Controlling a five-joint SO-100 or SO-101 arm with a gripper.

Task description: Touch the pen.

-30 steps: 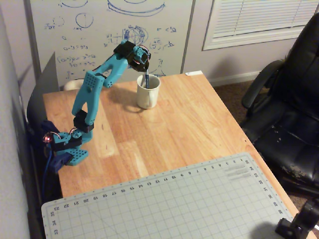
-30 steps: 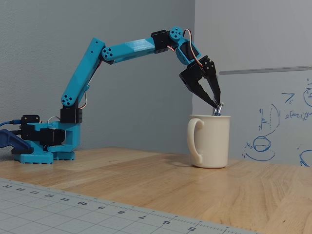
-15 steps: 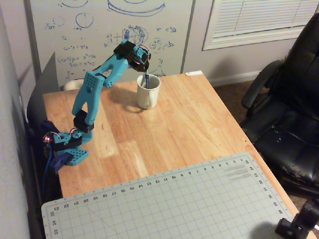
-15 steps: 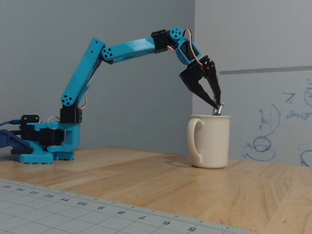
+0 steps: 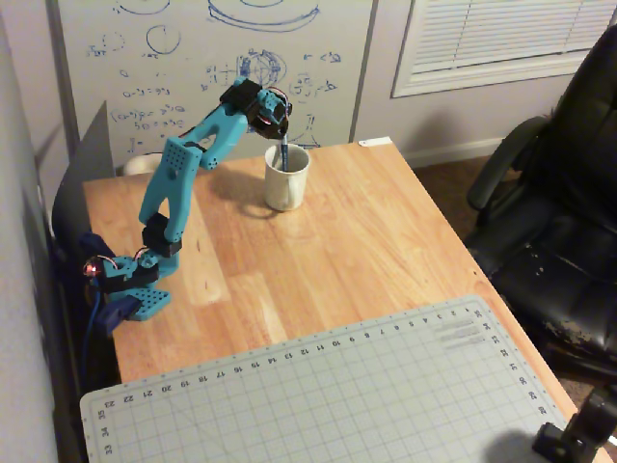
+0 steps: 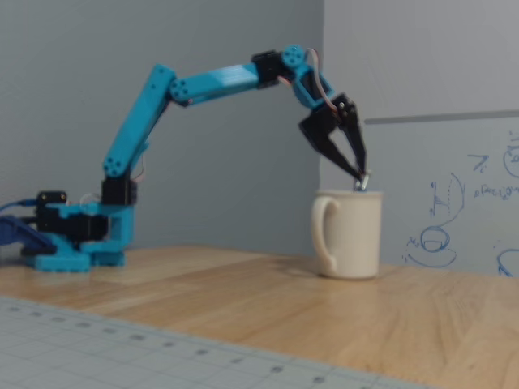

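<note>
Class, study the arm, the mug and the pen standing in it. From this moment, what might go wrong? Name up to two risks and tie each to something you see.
1. The pincer meets the pen at its top end, just above the mug rim; a sideways push may tip the pen over inside the mug.
2. Pressing lower could strike the rim and shift or topple the mug on the table.

A cream ceramic mug (image 5: 286, 179) with a loop handle stands upright on the light wooden tabletop (image 5: 366, 241). From the mug, a grey gridded cutting mat (image 5: 337, 395) lies at the table's near edge in the overhead view, a black office chair (image 5: 559, 212) stands right, and a scribbled whiteboard (image 5: 193, 68) leans behind.
</note>
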